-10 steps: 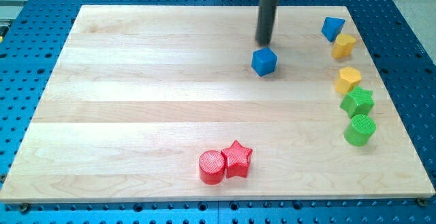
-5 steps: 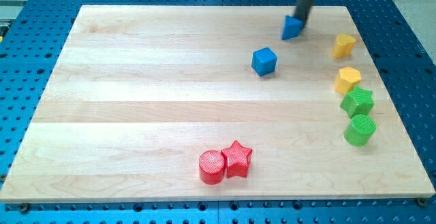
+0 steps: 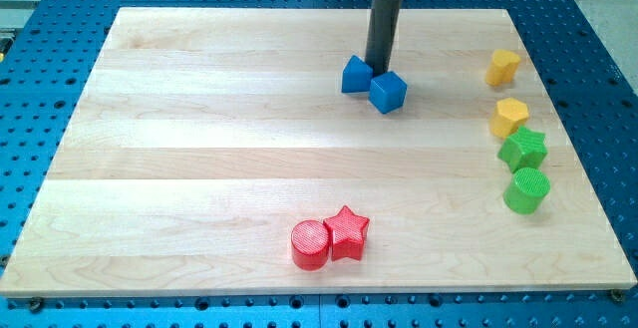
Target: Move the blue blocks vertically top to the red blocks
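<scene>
A blue cube (image 3: 388,92) and a blue triangular block (image 3: 355,75) sit touching each other in the upper middle of the wooden board (image 3: 199,139). My tip (image 3: 378,70) stands just behind them, at the seam between the two. A red cylinder (image 3: 310,245) and a red star (image 3: 347,233) sit touching near the view's bottom, below the blue pair and slightly left.
Along the view's right edge of the board stand a yellow block (image 3: 503,66), a yellow hexagon-like block (image 3: 509,117), a green star-like block (image 3: 524,150) and a green cylinder (image 3: 526,189). A blue perforated table (image 3: 40,29) surrounds the board.
The blue triangular block has been pushed left from the upper right to rest against the blue cube. My tip moved left with it. The cube and red blocks stayed put.
</scene>
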Controlling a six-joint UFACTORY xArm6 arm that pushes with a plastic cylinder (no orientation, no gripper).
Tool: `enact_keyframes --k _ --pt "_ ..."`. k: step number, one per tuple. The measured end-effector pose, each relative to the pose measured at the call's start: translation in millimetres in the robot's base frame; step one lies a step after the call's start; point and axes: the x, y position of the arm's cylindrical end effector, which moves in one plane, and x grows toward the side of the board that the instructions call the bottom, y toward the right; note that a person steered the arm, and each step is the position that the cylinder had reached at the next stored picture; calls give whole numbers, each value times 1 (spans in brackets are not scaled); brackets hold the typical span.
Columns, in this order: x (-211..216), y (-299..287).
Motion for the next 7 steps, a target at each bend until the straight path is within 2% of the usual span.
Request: enact_keyframes --k 1,2,4,5,6,7 --pt "13 -47" --pt "13 -15" --pt "12 -11" --pt "26 99" --pt "49 51" --pt "48 1"
